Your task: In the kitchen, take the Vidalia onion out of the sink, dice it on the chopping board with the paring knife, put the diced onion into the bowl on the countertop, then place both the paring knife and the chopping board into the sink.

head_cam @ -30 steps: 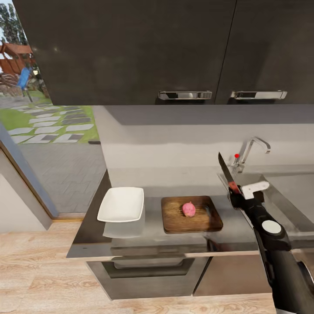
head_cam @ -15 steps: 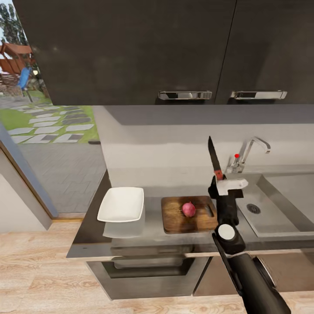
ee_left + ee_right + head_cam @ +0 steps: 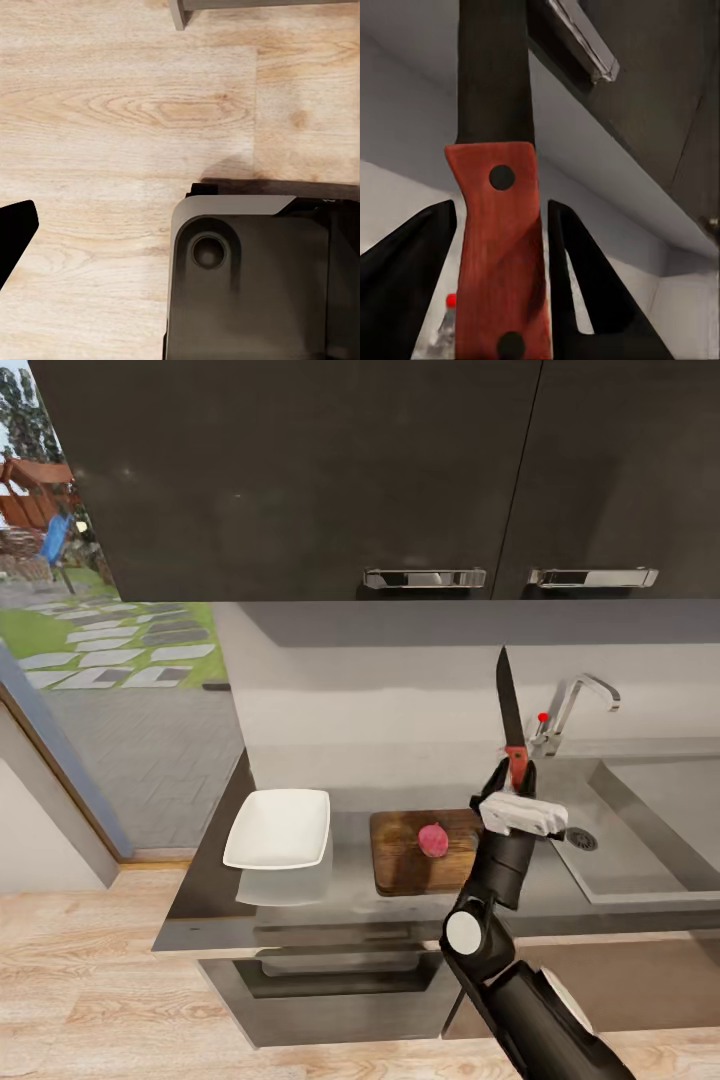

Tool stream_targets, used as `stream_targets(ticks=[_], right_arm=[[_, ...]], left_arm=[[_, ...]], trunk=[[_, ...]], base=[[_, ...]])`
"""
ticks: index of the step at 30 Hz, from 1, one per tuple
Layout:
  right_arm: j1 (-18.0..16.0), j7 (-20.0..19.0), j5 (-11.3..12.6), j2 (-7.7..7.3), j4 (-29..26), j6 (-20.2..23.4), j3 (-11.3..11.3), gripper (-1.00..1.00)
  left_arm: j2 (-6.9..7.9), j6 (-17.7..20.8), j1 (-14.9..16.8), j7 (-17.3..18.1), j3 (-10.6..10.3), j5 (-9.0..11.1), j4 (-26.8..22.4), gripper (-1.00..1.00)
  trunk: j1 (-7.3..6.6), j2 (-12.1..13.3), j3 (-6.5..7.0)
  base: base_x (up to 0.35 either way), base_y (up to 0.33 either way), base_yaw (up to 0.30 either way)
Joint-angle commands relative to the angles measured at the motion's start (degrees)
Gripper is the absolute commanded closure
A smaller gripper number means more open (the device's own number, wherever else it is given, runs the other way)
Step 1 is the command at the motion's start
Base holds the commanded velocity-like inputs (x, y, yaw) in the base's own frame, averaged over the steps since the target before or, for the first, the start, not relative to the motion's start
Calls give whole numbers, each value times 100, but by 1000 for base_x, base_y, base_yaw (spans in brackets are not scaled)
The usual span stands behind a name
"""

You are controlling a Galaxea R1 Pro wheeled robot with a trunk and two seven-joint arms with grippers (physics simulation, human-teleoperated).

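The pinkish Vidalia onion (image 3: pixel 433 840) rests on the brown chopping board (image 3: pixel 410 855), which lies on the dark countertop (image 3: pixel 210 900). My right gripper (image 3: pixel 514 778) is shut on the paring knife (image 3: pixel 509 712) by its red handle. It hovers over the board's right end, blade pointing straight up, and the arm hides that end. Up close, the red handle (image 3: pixel 499 255) sits between both black fingers (image 3: pixel 412 277). The white square bowl (image 3: pixel 278 828) stands left of the board. The steel sink (image 3: pixel 650 850) lies to the right. One black finger (image 3: pixel 15 234) of my left gripper hangs above the wooden floor.
A chrome tap (image 3: pixel 575 705) with a red knob stands behind the sink. Dark wall cabinets (image 3: pixel 400 470) hang overhead, close above the blade tip. A glass door (image 3: pixel 100 660) to a garden is on the left. My own dark base (image 3: pixel 247 277) sits on the floor.
My right arm has swung left with the knife, from the sink's near edge to over the board's right end. The blade has turned from a tilt to upright. Onion, board and bowl stayed put.
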State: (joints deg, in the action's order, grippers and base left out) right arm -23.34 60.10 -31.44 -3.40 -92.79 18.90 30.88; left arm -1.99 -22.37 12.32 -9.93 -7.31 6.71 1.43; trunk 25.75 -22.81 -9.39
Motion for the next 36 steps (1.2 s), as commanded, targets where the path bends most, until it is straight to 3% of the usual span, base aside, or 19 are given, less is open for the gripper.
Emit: stream_targets(ticks=[1, 3, 6, 11, 18, 23, 36], right_arm=[[-6, 193, -121, -1, 13, 133, 150, 100], [-5, 476, -212, 0, 35, 317, 482, 100], [-4, 1114, -272, -3, 169, 655, 1223, 100], [-4, 1655, -281, 1, 349, 826, 1708, 100], [-4, 1773, -275, 48, 817, 1123, 2353, 100], [-4, 1774, -272, 86, 1112, 1172, 2587, 100], [-4, 1760, -267, 50, 1535, 1224, 2596, 100]], left_arm=[[-3, -31, 8, -10, -51, 58, 15, -100], [-3, -31, 8, -10, -51, 58, 18, -100], [-3, -31, 8, -10, -51, 58, 17, -100], [-3, -31, 8, -9, -51, 58, 19, -100], [-3, -31, 8, -12, -51, 58, 16, -100], [-3, -31, 8, -11, -51, 58, 17, -100], [-3, -31, 8, -12, -51, 58, 24, -100]], trunk=[[3, -11, -11], [3, -11, -11], [3, -11, -11], [3, -11, -11], [3, -11, -11], [3, -11, -11], [3, -11, -11]], base=[[0, 0, 0], [0, 0, 0], [0, 0, 0], [0, 0, 0], [0, 0, 0], [0, 0, 0], [0, 0, 0]])
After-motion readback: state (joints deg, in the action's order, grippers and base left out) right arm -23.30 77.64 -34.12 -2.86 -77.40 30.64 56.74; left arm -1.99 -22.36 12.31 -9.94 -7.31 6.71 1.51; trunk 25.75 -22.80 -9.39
